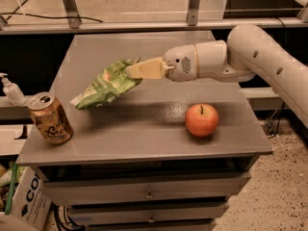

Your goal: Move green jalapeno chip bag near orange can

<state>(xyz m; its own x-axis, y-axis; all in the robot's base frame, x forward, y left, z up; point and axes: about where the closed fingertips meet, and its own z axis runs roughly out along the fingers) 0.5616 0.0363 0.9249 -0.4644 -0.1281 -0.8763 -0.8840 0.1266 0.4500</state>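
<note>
A grey tabletop (144, 141) tops a drawer cabinet (192, 192) on speckled floor (281, 191); a metal rail (120, 27) runs behind, a pump bottle (10, 89) stands left. The claw (130, 71) hangs over the tabletop.
</note>
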